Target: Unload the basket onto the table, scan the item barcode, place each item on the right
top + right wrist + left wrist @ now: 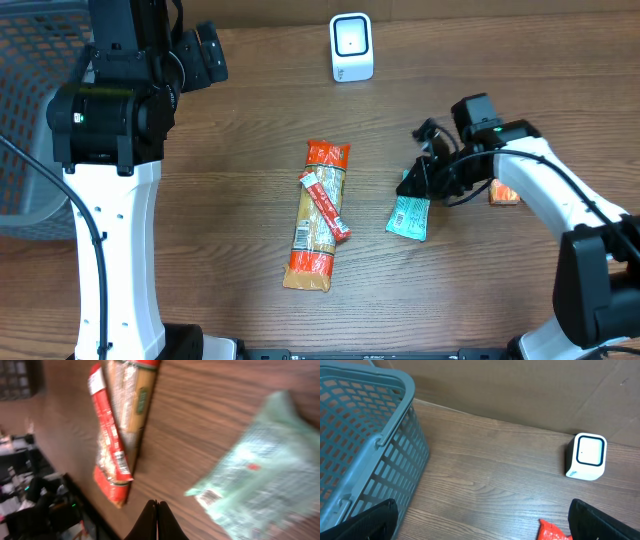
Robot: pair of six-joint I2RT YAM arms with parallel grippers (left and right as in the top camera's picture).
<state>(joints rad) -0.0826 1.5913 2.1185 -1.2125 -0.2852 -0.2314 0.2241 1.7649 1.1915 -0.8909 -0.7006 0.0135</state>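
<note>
The right arm is reaching in over the wooden table (230,230), and its right gripper (417,179) is hanging just above the top end of the green packet (409,217), which is lying flat a little right of the table's middle. From the wrist camera the two fingers (150,522) are pressing tight together with nothing showing between them, and the green packet (265,485) is sitting blurred off to one side of the tips. Whether the tips are touching it, I cannot tell. An orange packet (504,194) is peeking out from beside the arm's white forearm. In the middle of the table a long pasta bag (318,225) is lying lengthwise, with a red stick packet (326,205) resting slantwise on top of it. The white scanner (351,47) is standing upright at the far edge, well apart from the green packet. On the left, the left gripper (482,510) is hovering with its fingers (375,520) spread wide and holding nothing, beside the blue-grey basket (380,445), looking toward the scanner (586,456).
</note>
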